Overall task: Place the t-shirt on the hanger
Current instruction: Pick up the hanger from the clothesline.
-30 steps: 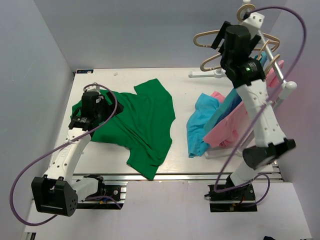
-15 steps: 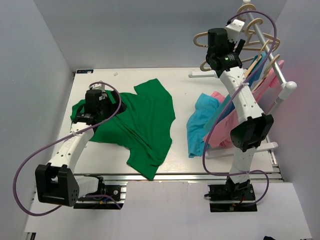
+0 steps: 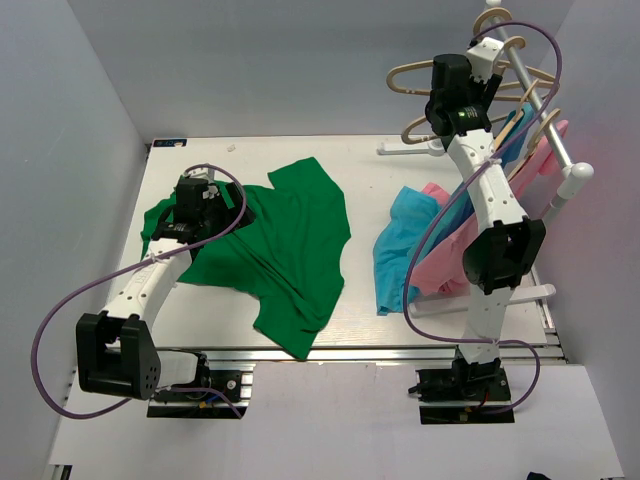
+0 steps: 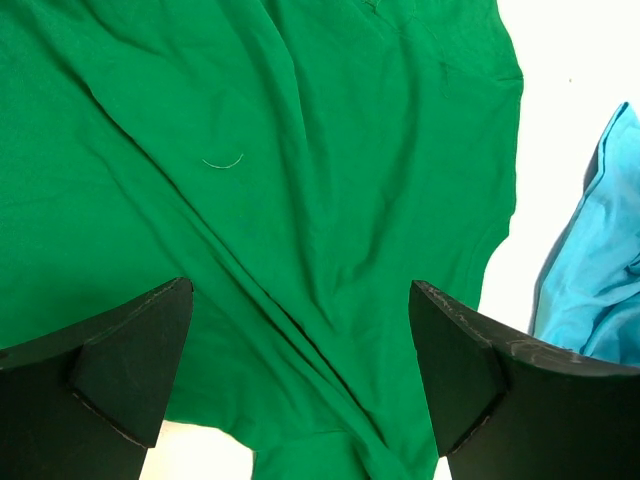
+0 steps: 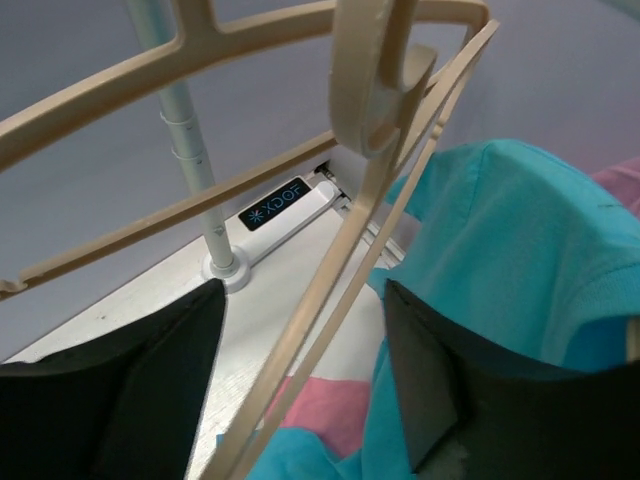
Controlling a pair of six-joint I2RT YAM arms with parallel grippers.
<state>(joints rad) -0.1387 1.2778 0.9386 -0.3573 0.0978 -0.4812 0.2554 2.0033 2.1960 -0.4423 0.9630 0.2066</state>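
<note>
The green t-shirt (image 3: pixel 285 240) lies spread and wrinkled on the white table and fills the left wrist view (image 4: pixel 300 170). My left gripper (image 3: pixel 200 212) hovers over the shirt's left part, open and empty (image 4: pixel 300 370), with cloth showing between its fingers. Several beige hangers (image 3: pixel 412 76) hang on the rack at the back right. My right gripper (image 3: pixel 445 105) is raised among them and open (image 5: pixel 305 370). A sloped arm of a hanger (image 5: pixel 340 280) passes between its fingers, which are not closed on it.
A light blue garment (image 3: pixel 398 250) and a pink garment (image 3: pixel 462 258) hang off the slanted rack rail (image 3: pixel 545 120). The rack's base bar (image 3: pixel 410 148) and post (image 5: pixel 190 140) stand at the table's back. The blue garment's edge (image 4: pixel 590 290) shows right of the shirt.
My right arm has straightened and brought its gripper in among the hangers on the rack. My left gripper has shifted slightly further over the shirt.
</note>
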